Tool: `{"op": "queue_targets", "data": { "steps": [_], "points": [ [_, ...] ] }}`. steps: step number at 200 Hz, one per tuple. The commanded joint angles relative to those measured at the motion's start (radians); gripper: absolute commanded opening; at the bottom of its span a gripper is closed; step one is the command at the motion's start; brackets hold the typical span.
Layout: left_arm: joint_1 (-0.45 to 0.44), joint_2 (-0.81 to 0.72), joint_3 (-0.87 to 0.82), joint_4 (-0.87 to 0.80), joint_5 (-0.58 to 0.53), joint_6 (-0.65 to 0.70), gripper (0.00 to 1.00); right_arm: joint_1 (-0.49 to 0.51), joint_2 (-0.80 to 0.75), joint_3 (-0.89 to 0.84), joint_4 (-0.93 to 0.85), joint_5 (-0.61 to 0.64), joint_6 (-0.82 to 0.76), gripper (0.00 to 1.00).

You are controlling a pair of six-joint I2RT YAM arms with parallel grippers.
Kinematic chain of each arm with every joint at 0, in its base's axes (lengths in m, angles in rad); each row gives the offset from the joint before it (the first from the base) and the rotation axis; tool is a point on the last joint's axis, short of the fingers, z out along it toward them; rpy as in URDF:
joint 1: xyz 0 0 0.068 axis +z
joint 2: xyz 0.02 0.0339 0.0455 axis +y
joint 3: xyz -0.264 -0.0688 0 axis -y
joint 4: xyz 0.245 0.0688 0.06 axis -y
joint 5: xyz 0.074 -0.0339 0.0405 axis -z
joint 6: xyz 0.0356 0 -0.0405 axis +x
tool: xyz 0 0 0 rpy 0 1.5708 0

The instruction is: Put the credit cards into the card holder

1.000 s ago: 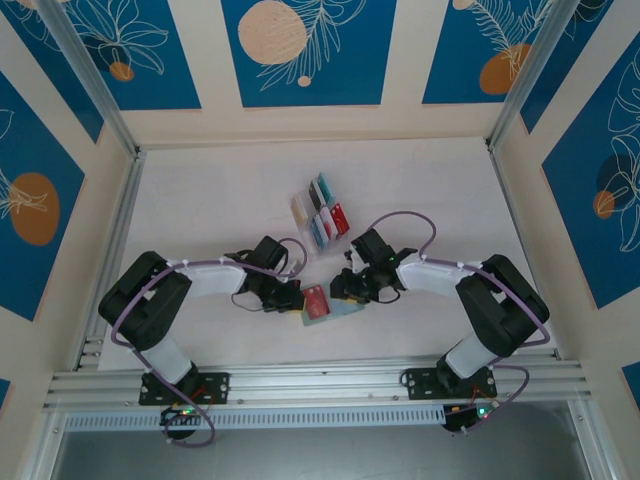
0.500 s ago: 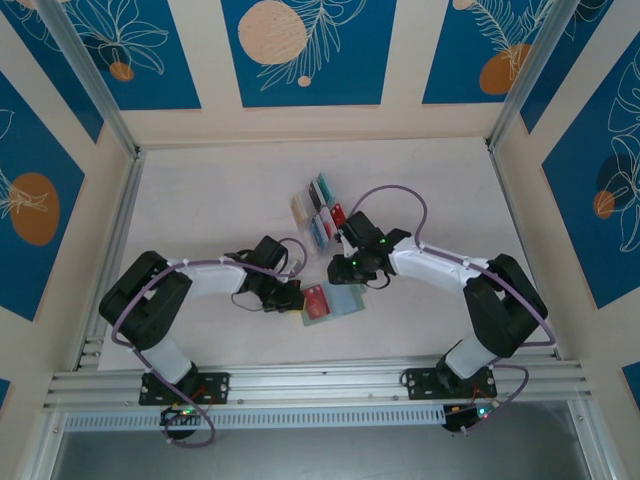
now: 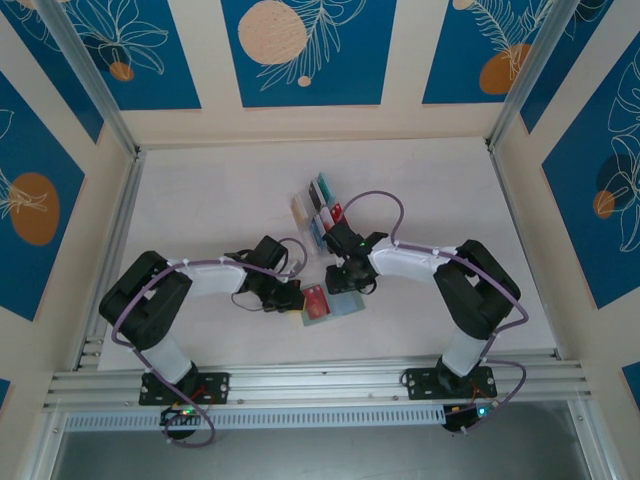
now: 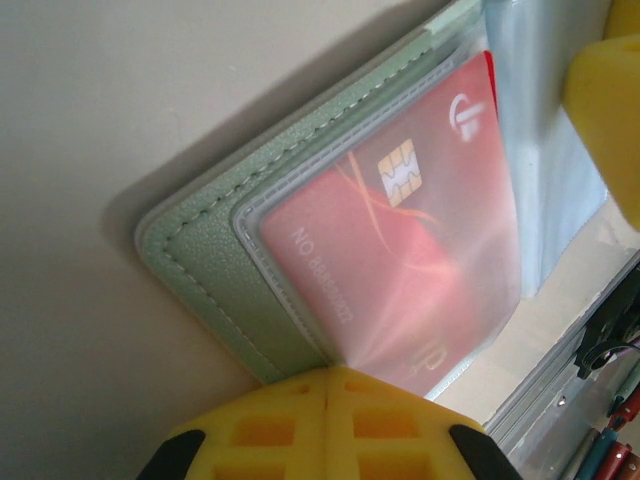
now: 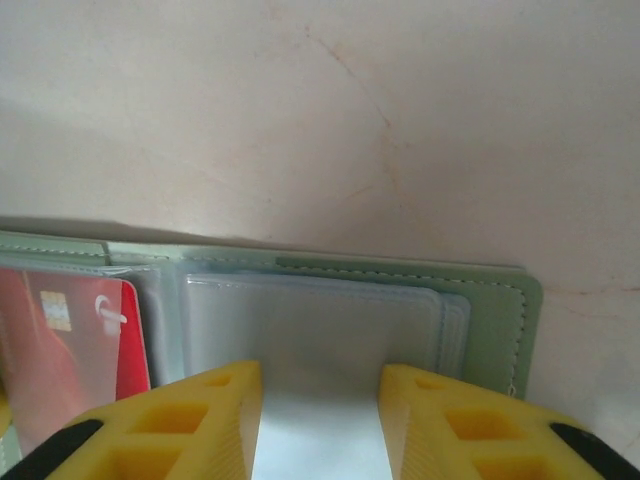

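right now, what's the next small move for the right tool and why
Probably ease the right tool down and close it on the clear pockets below: its jaws stand apart over the empty right pockets of the card holder, one red card is already in, and the left tool sits shut at the holder's edge.

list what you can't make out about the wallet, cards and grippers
- left wrist: the left gripper, shut, covers the card holder's near corner; pinching or just pressing, unclear
- right wrist: the pale strip between the right gripper's fingers runs off the bottom edge; card or sleeve, unclear
- left wrist: glare washes out part of the red card's print
- top external: the upright cards beyond the grippers are too small to count
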Motion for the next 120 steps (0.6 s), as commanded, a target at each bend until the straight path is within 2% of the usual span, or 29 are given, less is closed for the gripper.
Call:
{"op": "queue_targets", "data": {
  "steps": [1, 76, 120],
  "points": [
    [-0.017, 0.085, -0.018, -0.015, -0.077, 0.031, 0.00, 0.020, 0.061, -0.015, -0.021, 0.048, 0.039, 0.38],
    [-0.018, 0.098, -0.025, -0.009, -0.079, 0.037, 0.00, 0.031, 0.027, -0.027, -0.030, 0.066, 0.073, 0.00],
    [-0.018, 0.109, -0.027, 0.008, -0.081, 0.032, 0.00, 0.044, -0.022, 0.020, -0.081, 0.064, 0.063, 0.00]
  ]
}}
